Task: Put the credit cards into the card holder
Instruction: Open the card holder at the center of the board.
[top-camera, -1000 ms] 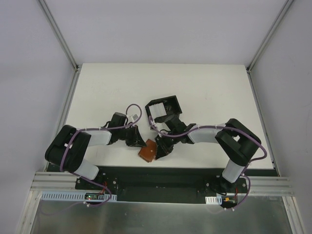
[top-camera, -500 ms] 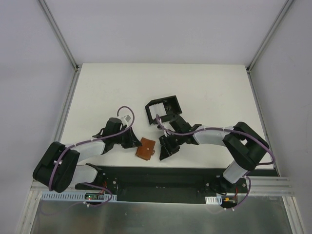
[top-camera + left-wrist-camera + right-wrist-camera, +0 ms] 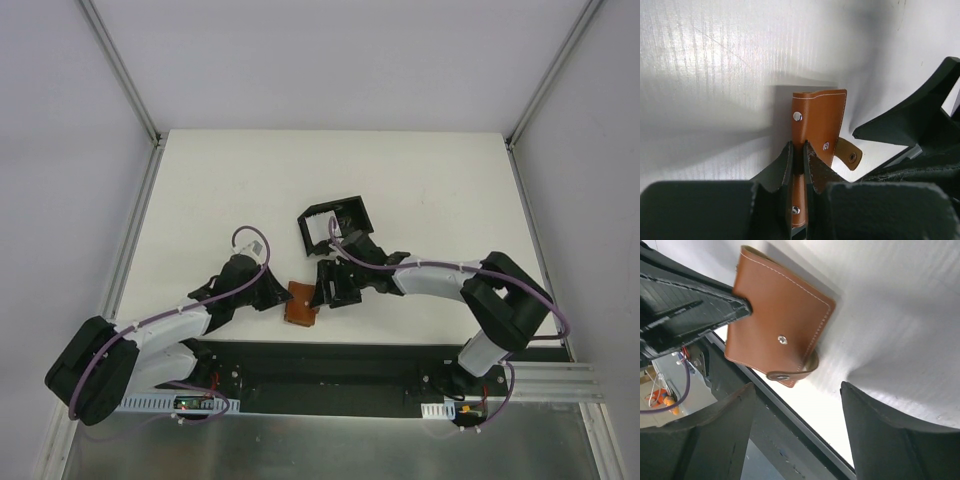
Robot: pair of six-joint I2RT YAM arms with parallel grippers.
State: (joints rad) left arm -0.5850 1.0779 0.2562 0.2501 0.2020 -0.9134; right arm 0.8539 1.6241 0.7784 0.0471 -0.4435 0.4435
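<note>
The black card holder (image 3: 350,212) stands open-topped behind the middle of the table. Something pale shows in its left part (image 3: 318,232), probably the credit cards, though I cannot tell for sure. A brown leather wallet (image 3: 300,303) (image 3: 819,117) (image 3: 777,322) lies by the table's near edge, its snap strap hanging loose. My left gripper (image 3: 277,296) (image 3: 799,150) is shut on the wallet's edge. My right gripper (image 3: 328,287) (image 3: 796,387) stands open just right of the wallet, with the wallet's snap strap at the gap between its fingers.
The table's near edge and the black base rail (image 3: 330,352) run right below the wallet. The right arm's link (image 3: 430,276) stretches across the table in front of the card holder. Grey walls (image 3: 60,150) close in both sides.
My right gripper has opened and drawn slightly away from the wallet. The left arm has folded lower toward the near edge, still gripping the wallet, which has shifted slightly.
</note>
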